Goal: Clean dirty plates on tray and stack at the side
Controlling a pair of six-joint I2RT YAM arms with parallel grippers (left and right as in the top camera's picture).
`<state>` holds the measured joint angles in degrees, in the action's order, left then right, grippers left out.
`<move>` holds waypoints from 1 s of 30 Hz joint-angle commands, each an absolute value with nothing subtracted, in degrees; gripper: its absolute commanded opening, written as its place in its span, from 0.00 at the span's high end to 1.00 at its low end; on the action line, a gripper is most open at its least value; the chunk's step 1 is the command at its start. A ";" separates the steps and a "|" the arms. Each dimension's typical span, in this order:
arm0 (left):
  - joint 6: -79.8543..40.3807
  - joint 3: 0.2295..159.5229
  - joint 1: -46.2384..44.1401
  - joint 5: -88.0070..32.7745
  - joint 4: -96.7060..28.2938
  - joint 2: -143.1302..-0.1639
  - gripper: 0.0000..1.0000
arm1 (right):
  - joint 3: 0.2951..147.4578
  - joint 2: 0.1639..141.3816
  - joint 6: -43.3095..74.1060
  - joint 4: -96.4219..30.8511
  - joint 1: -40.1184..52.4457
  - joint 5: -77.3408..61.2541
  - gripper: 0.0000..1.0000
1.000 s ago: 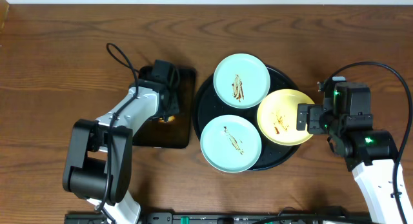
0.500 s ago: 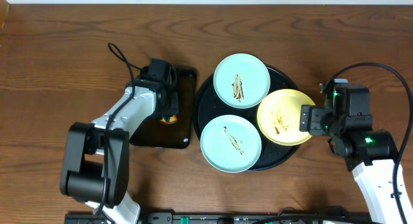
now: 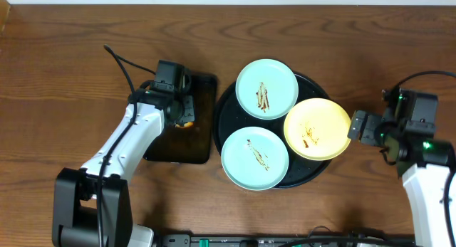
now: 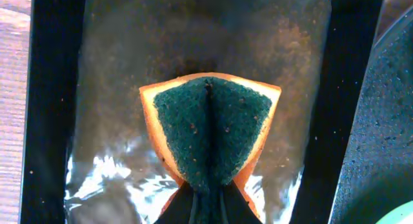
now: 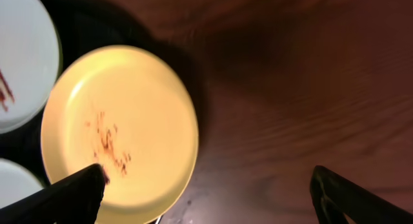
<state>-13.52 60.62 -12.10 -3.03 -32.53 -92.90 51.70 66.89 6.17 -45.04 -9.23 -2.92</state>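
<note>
Three smeared plates lie on the round black tray point(image 3: 226, 104): a mint-blue plate point(image 3: 266, 87) at the back, a mint-blue plate point(image 3: 254, 159) at the front, and a yellow plate point(image 3: 316, 128) at the right, its edge over the rim. My left gripper point(image 3: 187, 121) is shut on the green-and-yellow sponge point(image 4: 210, 130) over the rectangular tray point(image 4: 51, 108). My right gripper point(image 3: 356, 126) is open just right of the yellow plate point(image 5: 119, 127), holding nothing.
The rectangular black tray point(image 3: 203, 144) holds a wet sheen and lies left of the round tray. Bare brown wood tabletop point(image 3: 64, 69) spreads left, behind and right point(image 5: 290, 88) of the trays. Cables hang off both arms.
My left gripper has lifted and shifted slightly back with the sponge. My right gripper has drawn back to the right, away from the yellow plate.
</note>
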 commanded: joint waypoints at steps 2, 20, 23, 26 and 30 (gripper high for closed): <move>-14.06 60.12 -12.23 -2.33 -32.56 -93.56 0.92 | 52.77 72.82 1.32 -44.58 -10.83 -14.15 0.05; -14.06 60.12 -12.23 -2.33 -32.73 -93.56 0.92 | 52.75 90.08 1.21 -36.67 -10.83 -14.46 0.37; -14.06 60.12 -12.23 -2.33 -32.73 -93.56 0.92 | 52.75 91.53 1.23 -35.55 -10.79 -14.46 0.37; -14.06 60.12 -12.23 -2.33 -32.75 -93.56 0.92 | 52.75 93.19 1.21 -34.87 -10.74 -14.46 0.40; -14.06 60.12 -12.23 -2.33 -32.93 -93.56 0.92 | 52.75 95.04 1.21 -34.39 -10.74 -14.44 0.53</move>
